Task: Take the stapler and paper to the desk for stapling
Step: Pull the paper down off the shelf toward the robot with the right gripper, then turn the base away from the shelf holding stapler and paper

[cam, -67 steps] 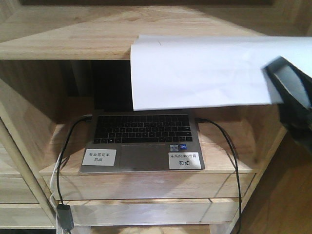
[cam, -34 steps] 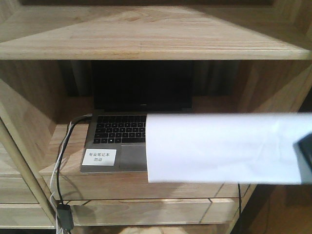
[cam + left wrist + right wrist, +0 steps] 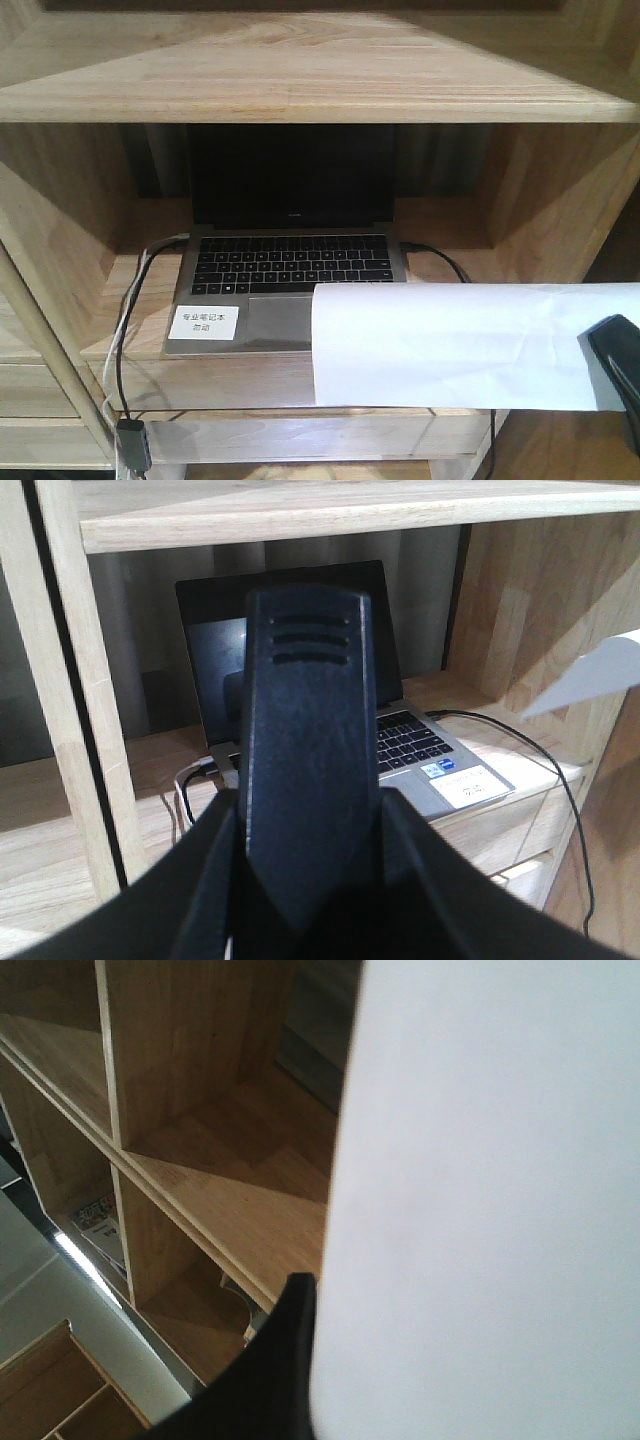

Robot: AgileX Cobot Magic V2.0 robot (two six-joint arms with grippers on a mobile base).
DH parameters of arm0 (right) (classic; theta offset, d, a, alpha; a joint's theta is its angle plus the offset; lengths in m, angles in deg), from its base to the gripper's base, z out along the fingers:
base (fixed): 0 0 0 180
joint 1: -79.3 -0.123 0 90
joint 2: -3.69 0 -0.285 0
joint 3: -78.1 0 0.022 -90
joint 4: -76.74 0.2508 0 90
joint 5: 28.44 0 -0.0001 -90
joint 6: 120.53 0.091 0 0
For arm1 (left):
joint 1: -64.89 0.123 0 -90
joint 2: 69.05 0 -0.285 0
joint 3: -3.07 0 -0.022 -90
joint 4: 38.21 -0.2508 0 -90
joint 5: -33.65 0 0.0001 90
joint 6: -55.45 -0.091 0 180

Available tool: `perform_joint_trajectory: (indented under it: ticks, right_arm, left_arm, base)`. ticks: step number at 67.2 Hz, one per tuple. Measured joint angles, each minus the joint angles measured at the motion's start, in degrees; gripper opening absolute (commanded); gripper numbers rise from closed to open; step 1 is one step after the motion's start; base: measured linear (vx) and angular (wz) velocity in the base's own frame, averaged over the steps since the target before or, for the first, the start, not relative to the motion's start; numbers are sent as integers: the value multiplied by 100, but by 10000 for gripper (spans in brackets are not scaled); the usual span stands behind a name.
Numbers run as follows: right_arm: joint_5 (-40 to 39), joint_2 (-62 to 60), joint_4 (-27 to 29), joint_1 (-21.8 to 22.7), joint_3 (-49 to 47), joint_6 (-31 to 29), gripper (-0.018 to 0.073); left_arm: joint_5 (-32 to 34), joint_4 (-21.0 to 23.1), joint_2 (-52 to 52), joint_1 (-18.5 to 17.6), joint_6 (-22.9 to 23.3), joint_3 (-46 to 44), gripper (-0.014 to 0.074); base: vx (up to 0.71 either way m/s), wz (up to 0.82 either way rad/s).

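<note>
Paper (image 3: pixel 450 345), one sheet, is pinched at its edge in my right hand (image 3: pixel 605 345) and spreads leftward across one laptop (image 3: pixel 290 260). My left hand (image 3: pixel 310 815) clamps one black stapler (image 3: pixel 305 700) between its fingers.

paper (image 3: pixel 450 345) before laptop (image 3: pixel 290 265), laptop in shelving unit (image 3: pixel 300 90)
</note>
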Motion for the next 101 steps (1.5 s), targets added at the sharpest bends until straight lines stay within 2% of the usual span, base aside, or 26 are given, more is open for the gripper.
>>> perform_joint_trajectory:
  ticks: [101]
  right_arm:
    - [40,0,5,0,0,-5,-5]
  left_arm:
    - [6,7,0,0,0,0,-7]
  base:
    - [-2,1]
